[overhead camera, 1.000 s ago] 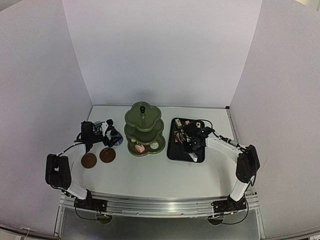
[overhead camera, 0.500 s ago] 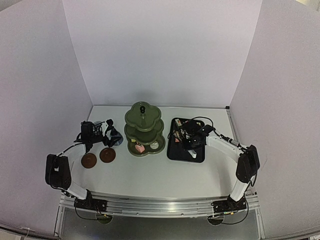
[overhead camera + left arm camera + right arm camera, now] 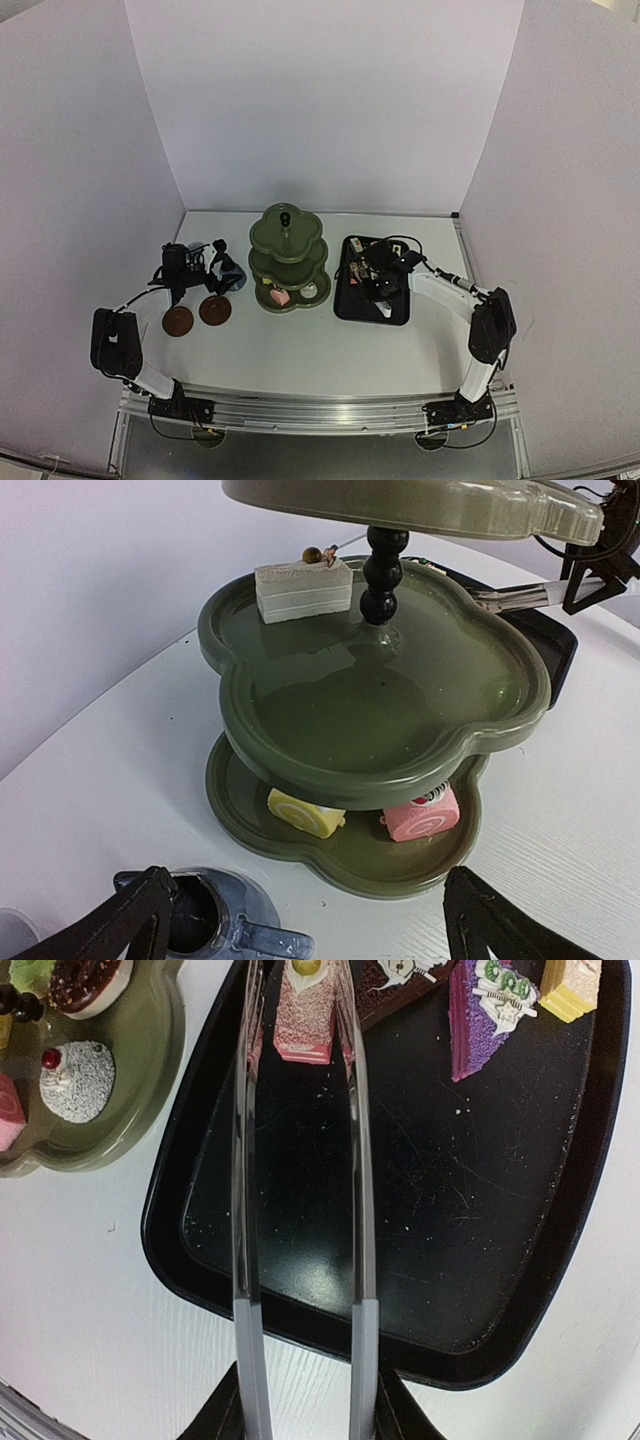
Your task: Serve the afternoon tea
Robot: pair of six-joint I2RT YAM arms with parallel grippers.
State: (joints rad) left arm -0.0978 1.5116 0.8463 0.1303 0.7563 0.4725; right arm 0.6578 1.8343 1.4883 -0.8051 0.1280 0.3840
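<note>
A: Metal tongs (image 3: 356,1160) are in the right gripper (image 3: 305,1415), fingers clamped on the handles. The tines sit either side of the pink cake (image 3: 305,1020) at the tray's (image 3: 480,1260) far end. Contact, can't tell.
B: How to do it well?
A: Squeeze gently, mid-height on the slice. Lift straight up before swinging to the stand (image 3: 288,262), just left of the tray. Stay clear of the tier rims.
B: Left gripper (image 3: 310,920)?
A: Fingers wide, holding nothing. The jug (image 3: 215,925) is just below it, facing the stand. Coasters (image 3: 178,321) sit near.
B: Versus a second ago?
A: Right wrist has shifted slightly toward the tray's stand side. Left arm, jug and coasters are the same.
</note>
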